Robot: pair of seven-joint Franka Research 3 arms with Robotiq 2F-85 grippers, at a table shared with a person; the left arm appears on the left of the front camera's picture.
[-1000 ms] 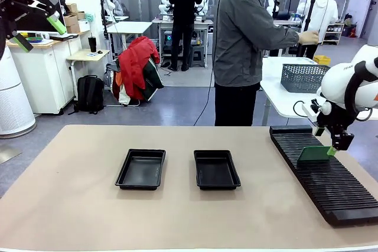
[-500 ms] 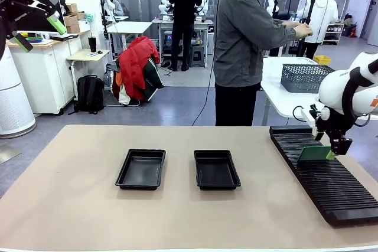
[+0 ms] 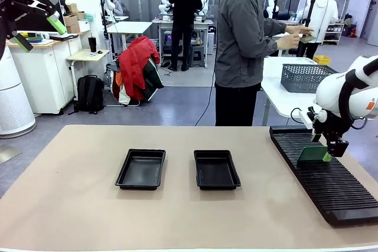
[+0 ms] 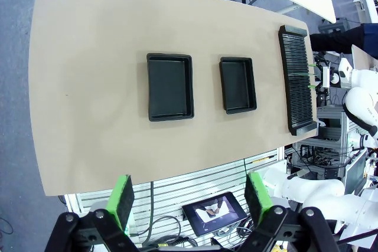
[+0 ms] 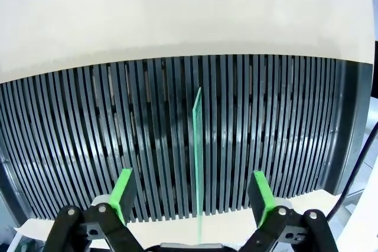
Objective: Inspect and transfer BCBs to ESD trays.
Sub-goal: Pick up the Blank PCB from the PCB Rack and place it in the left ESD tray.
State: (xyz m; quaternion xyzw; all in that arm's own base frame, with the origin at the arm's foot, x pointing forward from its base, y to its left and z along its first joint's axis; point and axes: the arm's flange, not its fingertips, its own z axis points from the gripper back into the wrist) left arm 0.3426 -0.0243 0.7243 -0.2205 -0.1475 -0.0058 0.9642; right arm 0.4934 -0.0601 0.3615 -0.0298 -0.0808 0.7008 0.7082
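One green BCB stands on edge in a slot of the long black ribbed rack at the table's right. My right gripper hangs at the board's right end, open. In the right wrist view the BCB shows edge-on, in the gap between the green pads of the right gripper, touching neither. Two empty black ESD trays lie side by side mid-table. My left gripper is raised high at the far left, open and empty. From above, the left gripper looks down on both trays.
A person in a grey jacket stands beyond the table's far edge, hands over a white side table that holds a grey mesh basket. Bare tan tabletop lies around the trays and left of the rack.
My right arm has drawn in a little to the left, bringing its gripper closer over the board's end. The person's hands have shifted at the side table. The left arm is unchanged.
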